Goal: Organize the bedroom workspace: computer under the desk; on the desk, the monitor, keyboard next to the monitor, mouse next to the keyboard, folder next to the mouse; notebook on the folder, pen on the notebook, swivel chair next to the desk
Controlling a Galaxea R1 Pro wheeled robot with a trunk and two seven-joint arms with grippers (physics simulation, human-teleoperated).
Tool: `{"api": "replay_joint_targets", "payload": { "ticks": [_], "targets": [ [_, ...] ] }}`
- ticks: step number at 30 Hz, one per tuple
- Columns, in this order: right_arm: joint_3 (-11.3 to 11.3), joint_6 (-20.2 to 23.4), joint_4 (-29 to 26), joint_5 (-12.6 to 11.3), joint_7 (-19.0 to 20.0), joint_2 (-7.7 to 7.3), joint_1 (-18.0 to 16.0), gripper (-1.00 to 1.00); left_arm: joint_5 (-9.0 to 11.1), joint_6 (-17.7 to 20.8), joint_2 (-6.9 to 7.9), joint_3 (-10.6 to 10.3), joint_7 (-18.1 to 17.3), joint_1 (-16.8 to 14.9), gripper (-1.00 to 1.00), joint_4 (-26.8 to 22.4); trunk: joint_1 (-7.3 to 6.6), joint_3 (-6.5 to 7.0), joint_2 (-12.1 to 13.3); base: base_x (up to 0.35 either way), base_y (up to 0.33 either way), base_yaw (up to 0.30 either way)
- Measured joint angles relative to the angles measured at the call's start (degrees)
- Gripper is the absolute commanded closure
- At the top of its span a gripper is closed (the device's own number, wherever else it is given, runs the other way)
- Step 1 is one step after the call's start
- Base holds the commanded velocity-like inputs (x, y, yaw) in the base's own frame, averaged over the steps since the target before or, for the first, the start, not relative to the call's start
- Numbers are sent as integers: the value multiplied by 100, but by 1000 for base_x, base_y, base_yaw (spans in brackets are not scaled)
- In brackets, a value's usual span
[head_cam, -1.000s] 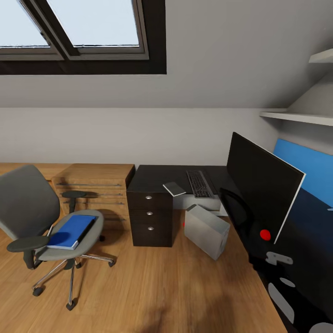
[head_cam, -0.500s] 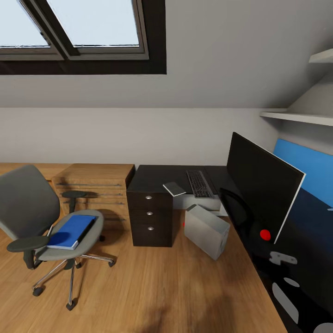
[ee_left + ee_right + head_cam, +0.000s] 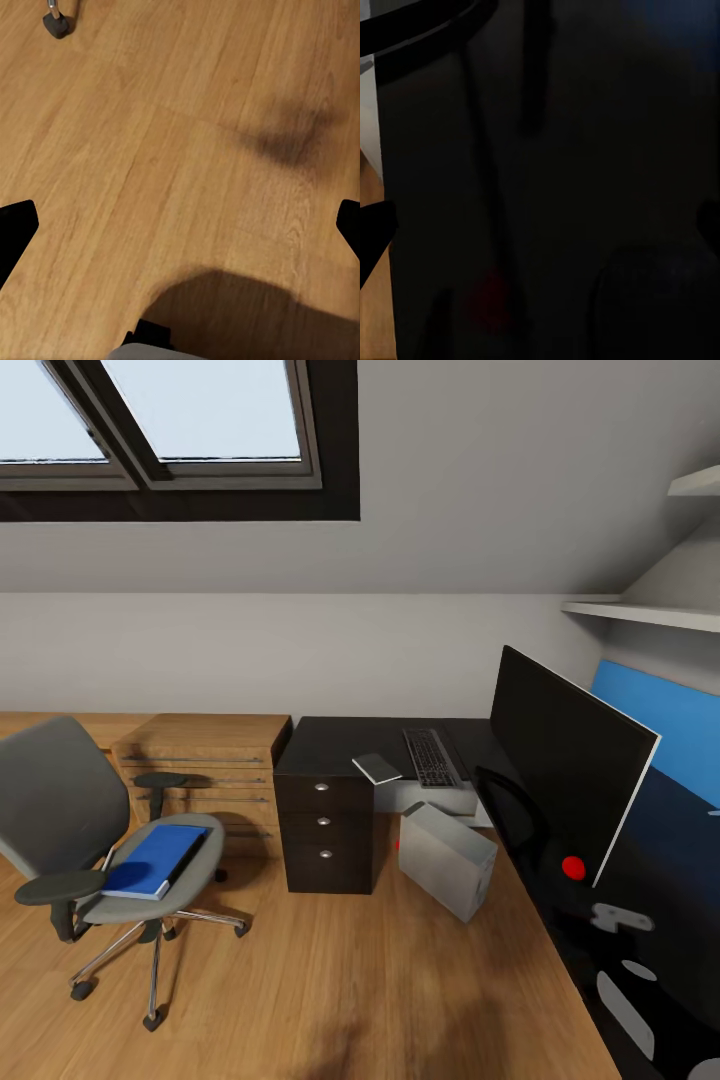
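Standing on the wood floor (image 3: 330, 980), the robot faces the L-shaped desk (image 3: 330, 740), with most of the tidying not yet done. The chair (image 3: 90, 840) sits at about 8 o'clock in the head view, well apart from the desk, and the folder (image 3: 155, 858) lies flat on its seat; that is probably the first thing to fetch. What may be the notebook edge shows under the folder's right side, but I cannot tell.

The monitor (image 3: 565, 760) stands on the desk at 3 o'clock, screen angled toward the room, its stand (image 3: 510, 810) looping down beside a red dot (image 3: 573, 867) on the glossy top. The keyboard (image 3: 432, 757) lies at 4 o'clock on the far wing, away from the monitor, so it would need shifting closer. A small pale grey slab (image 3: 377, 767), perhaps the mouse or the notebook, sits just beside the keyboard at the desk's edge. The computer (image 3: 447, 857) rests tilted on the floor by the drawer unit (image 3: 325, 830), only partly under the desk. I cannot find the pen.

The left gripper (image 3: 180, 225) hangs over bare floor, fingers spread wide with nothing between them; a caster (image 3: 56, 25) shows in its view. The right gripper (image 3: 540, 217) hovers over the dark desk top, fingers likewise spread and empty.

No brand, label or writing is readable anywhere.
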Motion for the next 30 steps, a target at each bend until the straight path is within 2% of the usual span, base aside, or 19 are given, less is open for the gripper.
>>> {"api": "replay_joint_targets", "payload": {
  "ticks": [9,16,23,30],
  "targets": [
    [-5,0,113,-17,5,-120,0,-100,0,0,4,1,0,0,-100,0,0,0,0,0,0,0],
    [-9,-55,505,-26,19,-129,0,-100,0,-5,7,0,0,0,-100,0,0,0,0,0,0,0],
    [-9,-388,845,-31,42,-125,-3,-100,0,-9,8,0,0,0,-100,0,0,1,0,0,0,0],
    [-3,-476,897,-31,59,-123,-5,-100,0,-9,7,0,0,0,-100,1,0,1,-1,0,0,0]
  ]
}}
